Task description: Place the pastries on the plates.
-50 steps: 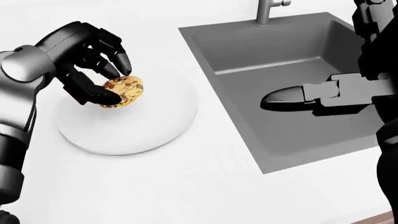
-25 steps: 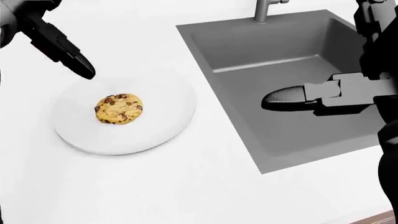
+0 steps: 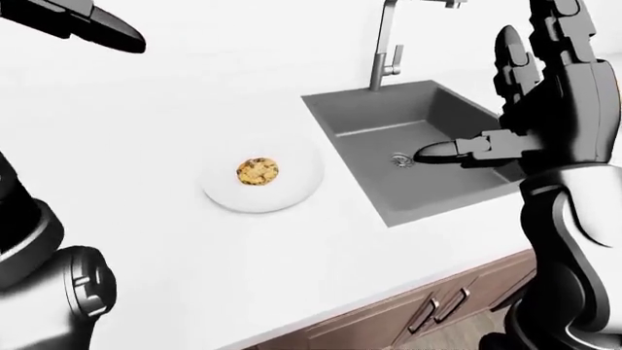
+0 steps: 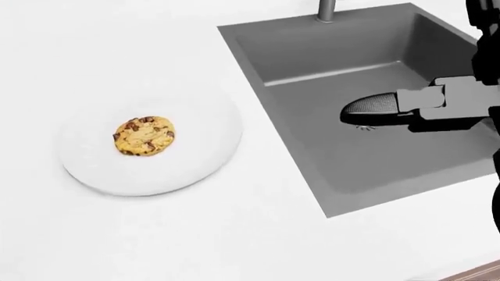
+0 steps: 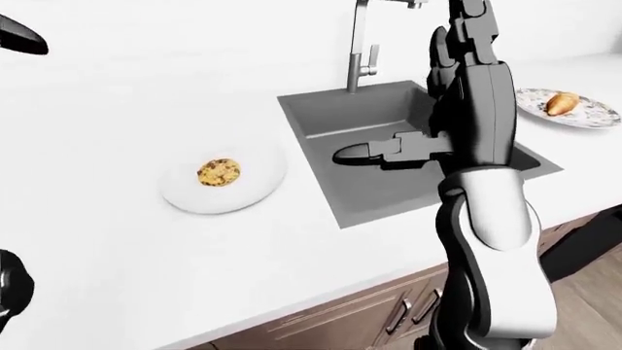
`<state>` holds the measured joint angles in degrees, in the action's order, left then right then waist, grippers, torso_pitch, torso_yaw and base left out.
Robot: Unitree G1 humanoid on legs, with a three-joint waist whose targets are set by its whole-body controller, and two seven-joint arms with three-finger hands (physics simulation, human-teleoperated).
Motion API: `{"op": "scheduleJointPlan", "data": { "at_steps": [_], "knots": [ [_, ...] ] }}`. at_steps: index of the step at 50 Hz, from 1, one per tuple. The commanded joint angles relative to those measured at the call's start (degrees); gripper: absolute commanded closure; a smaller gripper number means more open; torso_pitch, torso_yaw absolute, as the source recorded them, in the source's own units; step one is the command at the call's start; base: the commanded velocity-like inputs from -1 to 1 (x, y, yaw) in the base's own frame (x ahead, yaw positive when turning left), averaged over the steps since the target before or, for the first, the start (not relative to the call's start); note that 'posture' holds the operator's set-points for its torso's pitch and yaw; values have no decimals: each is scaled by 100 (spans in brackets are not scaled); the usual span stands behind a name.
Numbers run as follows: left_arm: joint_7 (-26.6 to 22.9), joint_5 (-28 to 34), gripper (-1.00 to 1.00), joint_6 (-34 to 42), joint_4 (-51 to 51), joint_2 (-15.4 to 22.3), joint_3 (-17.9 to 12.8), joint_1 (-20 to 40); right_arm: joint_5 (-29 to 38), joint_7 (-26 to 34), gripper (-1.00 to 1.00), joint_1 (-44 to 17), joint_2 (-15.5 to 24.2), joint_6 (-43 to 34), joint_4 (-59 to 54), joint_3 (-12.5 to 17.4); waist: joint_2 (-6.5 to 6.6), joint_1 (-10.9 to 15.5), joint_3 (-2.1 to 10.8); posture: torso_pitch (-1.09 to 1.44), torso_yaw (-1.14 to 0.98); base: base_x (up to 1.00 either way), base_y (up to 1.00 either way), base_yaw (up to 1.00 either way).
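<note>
White round plate (image 4: 203, 158) holds choc-chip cookie (image 4: 143, 136) | grey steel sink (image 4: 328, 64) right | patterned plate (image 5: 583, 117) with pastry (image 5: 561, 103) far right | right hand (image 3: 530, 95) fingers spread, empty | left hand (image 3: 82, 25) fingers unclear

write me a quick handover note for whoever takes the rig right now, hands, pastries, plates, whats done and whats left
Left hand: empty, fingers open, raised at the top left of the left-eye view, clear of the plate.
Right hand: empty, fingers open, held upright over the sink.
Cookie lies flat near the middle of the white plate on the counter, left of the sink: done.
Second pastry already sits on the patterned plate, right of the sink.
Left: no loose pastry shows in these views; check the rest of the counter.
</note>
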<state>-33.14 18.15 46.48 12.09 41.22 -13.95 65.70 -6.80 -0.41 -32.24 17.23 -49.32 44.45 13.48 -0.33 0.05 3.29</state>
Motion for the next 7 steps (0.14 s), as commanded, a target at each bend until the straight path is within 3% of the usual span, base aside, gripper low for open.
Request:
{"op": "scheduleJointPlan", "data": {
  "at_steps": [1,7],
  "knots": [
    [-17,-68,-100,235,273,147,-89,71,-9,-28,-100,-231,98,68,83,72,15,-4,88,-16,0,0,0,0],
    [32,-221,-100,568,645,448,-218,-125,-97,-50,-100,-490,298,-163,124,172,17,10,51,-16,0,0,0,0]
  ]
}}
